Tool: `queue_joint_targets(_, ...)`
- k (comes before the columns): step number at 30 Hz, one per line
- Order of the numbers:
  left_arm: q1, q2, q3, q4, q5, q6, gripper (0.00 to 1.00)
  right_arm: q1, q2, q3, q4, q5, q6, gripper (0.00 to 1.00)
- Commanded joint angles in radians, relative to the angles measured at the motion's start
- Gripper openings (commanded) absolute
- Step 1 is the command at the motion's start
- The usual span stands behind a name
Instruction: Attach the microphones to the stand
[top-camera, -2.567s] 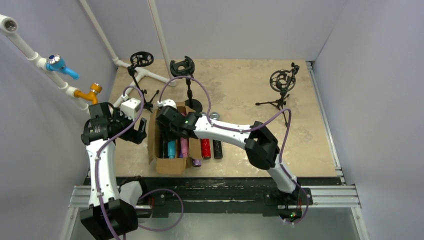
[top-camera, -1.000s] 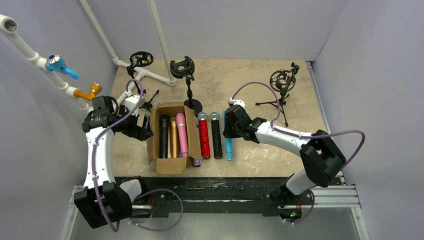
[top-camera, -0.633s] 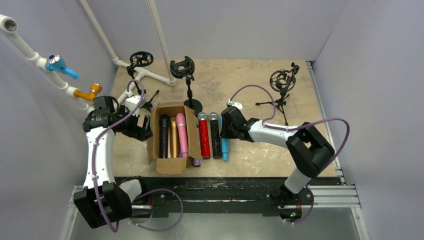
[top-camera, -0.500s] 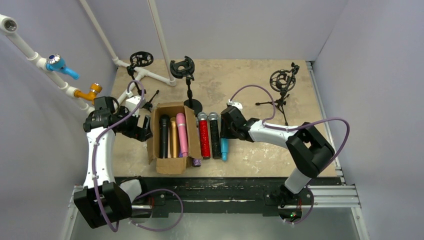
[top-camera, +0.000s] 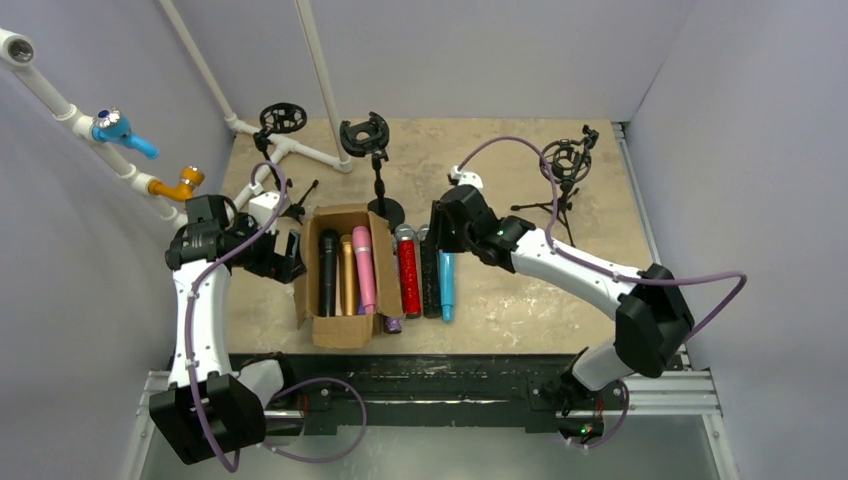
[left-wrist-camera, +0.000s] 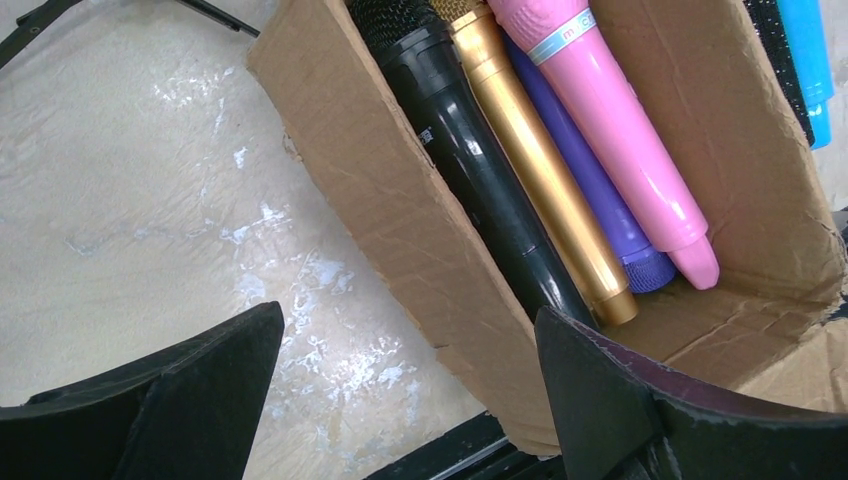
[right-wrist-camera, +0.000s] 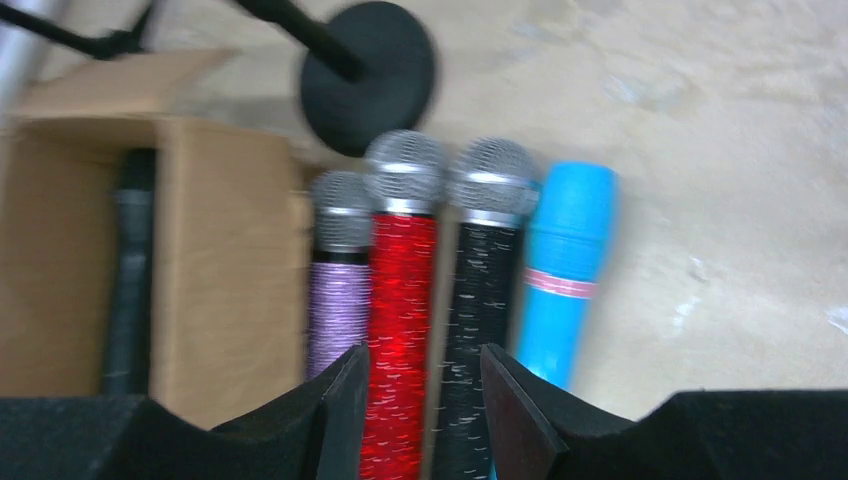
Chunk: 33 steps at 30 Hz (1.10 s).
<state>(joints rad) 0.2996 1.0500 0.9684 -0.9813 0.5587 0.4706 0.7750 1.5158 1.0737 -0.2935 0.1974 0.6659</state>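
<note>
Three empty microphone stands stand at the back: a left one (top-camera: 283, 120), a middle one (top-camera: 365, 135) with a round base (right-wrist-camera: 368, 75), and a right tripod (top-camera: 565, 160). A cardboard box (top-camera: 340, 330) holds a black (left-wrist-camera: 470, 170), a gold (left-wrist-camera: 530, 170), a purple (left-wrist-camera: 610, 220) and a pink (left-wrist-camera: 610, 120) microphone. Beside it on the table lie purple-glitter (right-wrist-camera: 338, 290), red (right-wrist-camera: 400, 300), black-glitter (right-wrist-camera: 480, 300) and blue (right-wrist-camera: 560, 280) microphones. My right gripper (top-camera: 440, 238) hovers open and empty over the red and black-glitter ones (right-wrist-camera: 425, 400). My left gripper (top-camera: 280, 255) is open and empty at the box's left wall (left-wrist-camera: 410, 315).
White pipes with a blue valve (top-camera: 120, 130) and an orange valve (top-camera: 182, 183) run along the left wall. The right arm's purple cable (top-camera: 520, 150) loops over the table near the tripod stand. Bare tabletop (top-camera: 590, 260) lies right of the blue microphone.
My right gripper carried the blue microphone out of the box, laid it beside the black-glitter one, let go and moved back toward the microphone heads. The left arm has barely moved.
</note>
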Motion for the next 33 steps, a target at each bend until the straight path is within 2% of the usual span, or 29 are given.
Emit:
queue_joint_targets(1,-0.004,-0.011,0.004,0.029,0.060,-0.039,0.98,0.137,-0.023,0.260,-0.125,0.090,-0.019,0.49)
queue_joint_targets(4,-0.004,0.013,-0.008,0.053,0.081,-0.075,1.00,0.234,0.100,0.490,-0.240,0.124,-0.038,0.49)
queue_joint_targets(8,-0.008,0.096,-0.006,0.116,0.080,-0.149,1.00,0.271,0.256,0.687,-0.311,0.096,-0.062,0.49)
queue_joint_targets(11,-0.026,0.191,0.048,0.124,0.058,-0.186,1.00,0.271,0.315,0.715,-0.329,0.097,-0.063,0.49)
queue_joint_targets(16,-0.105,0.268,0.100,0.158,-0.024,-0.231,0.97,0.265,0.337,0.636,-0.274,0.119,-0.089,0.49)
queue_joint_targets(18,-0.140,0.291,0.101,0.174,-0.069,-0.234,0.88,0.260,0.359,0.629,-0.273,0.120,-0.101,0.49)
queue_joint_targets(19,-0.155,0.307,0.103,0.178,-0.090,-0.237,0.79,0.257,0.369,0.624,-0.268,0.117,-0.105,0.48)
queue_joint_targets(21,-0.169,0.338,0.118,0.173,-0.104,-0.239,0.53,0.250,0.383,0.610,-0.245,0.098,-0.106,0.48)
queue_joint_targets(23,-0.170,0.350,0.119,0.183,-0.119,-0.245,0.22,0.245,0.388,0.587,-0.201,0.066,-0.106,0.48)
queue_joint_targets(25,-0.170,0.343,0.107,0.204,-0.137,-0.253,0.02,0.244,0.389,0.573,-0.170,0.043,-0.108,0.48)
queue_joint_targets(28,-0.170,0.298,0.102,0.207,-0.139,-0.259,0.00,0.244,0.383,0.557,-0.137,0.023,-0.106,0.48)
queue_joint_targets(33,-0.171,0.134,0.082,0.241,-0.139,-0.298,0.00,0.243,0.335,0.505,-0.048,-0.012,-0.093,0.48)
